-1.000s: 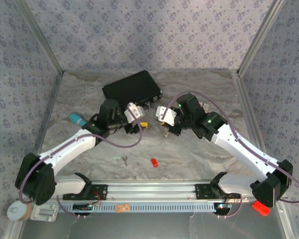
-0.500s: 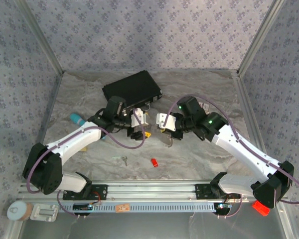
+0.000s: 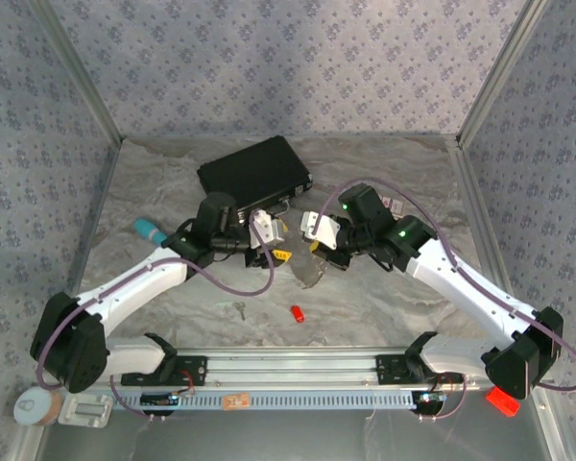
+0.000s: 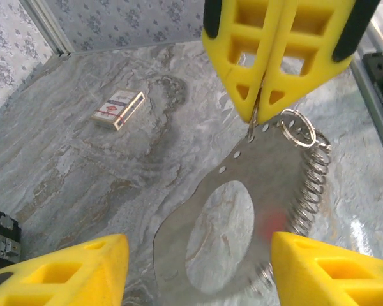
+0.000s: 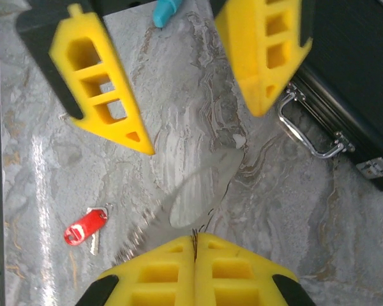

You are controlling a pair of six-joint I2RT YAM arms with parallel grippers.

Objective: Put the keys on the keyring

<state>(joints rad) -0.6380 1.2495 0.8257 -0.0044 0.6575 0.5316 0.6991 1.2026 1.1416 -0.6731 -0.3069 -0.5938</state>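
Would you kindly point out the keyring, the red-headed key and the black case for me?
keyring (image 4: 268, 159), left wrist view, on its flat metal plate beside the coiled edge.
red-headed key (image 5: 85, 227), right wrist view, on its red plastic head.
black case (image 5: 357, 76), right wrist view, on its dark flat top.

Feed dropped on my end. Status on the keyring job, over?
Right pincer shut on the keyring. Left pincer open, facing it, empty. Red key, silvery key loose on table, not yet threaded.

Top camera looks down from behind; both close wrist cameras share the keyring (image 4: 274, 162).
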